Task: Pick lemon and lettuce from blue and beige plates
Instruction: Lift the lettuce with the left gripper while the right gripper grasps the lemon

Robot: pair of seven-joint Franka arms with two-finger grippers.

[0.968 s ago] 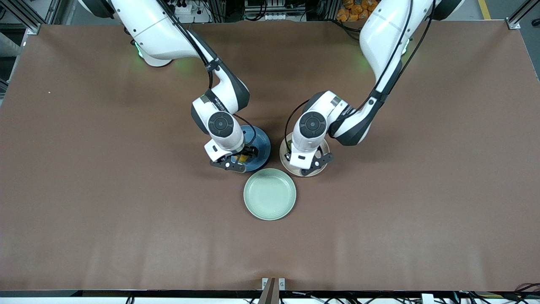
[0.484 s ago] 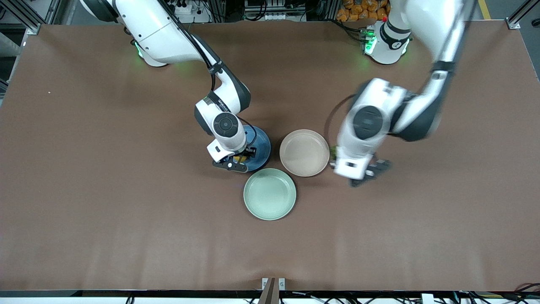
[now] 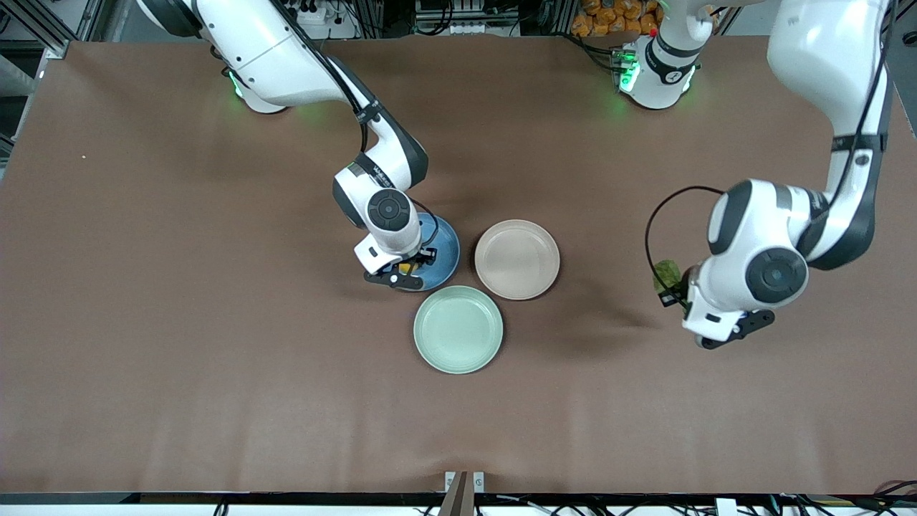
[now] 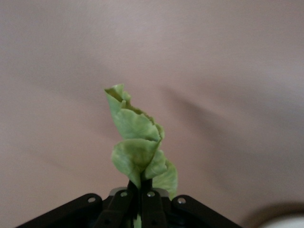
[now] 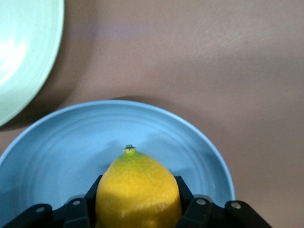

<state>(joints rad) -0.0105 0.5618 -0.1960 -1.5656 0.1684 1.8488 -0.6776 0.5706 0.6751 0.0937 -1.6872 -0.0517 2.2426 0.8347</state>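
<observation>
My right gripper (image 3: 402,272) is shut on the yellow lemon (image 3: 405,268) low over the blue plate (image 3: 445,242). In the right wrist view the lemon (image 5: 137,187) fills the space between the fingers, with the blue plate (image 5: 61,142) under it. My left gripper (image 3: 673,289) is shut on the green lettuce leaf (image 3: 666,273) above bare table toward the left arm's end. In the left wrist view the leaf (image 4: 138,142) sticks out from the shut gripper (image 4: 141,191). The beige plate (image 3: 517,259) lies empty beside the blue one.
A pale mint-green plate (image 3: 458,329) lies nearer the front camera, touching or almost touching both other plates; its rim shows in the right wrist view (image 5: 23,52). The brown table (image 3: 179,344) spreads wide around the plates.
My left arm has lifted the lettuce off the beige plate and swung it toward the left arm's end of the table. My right gripper has stayed at the blue plate with the lemon.
</observation>
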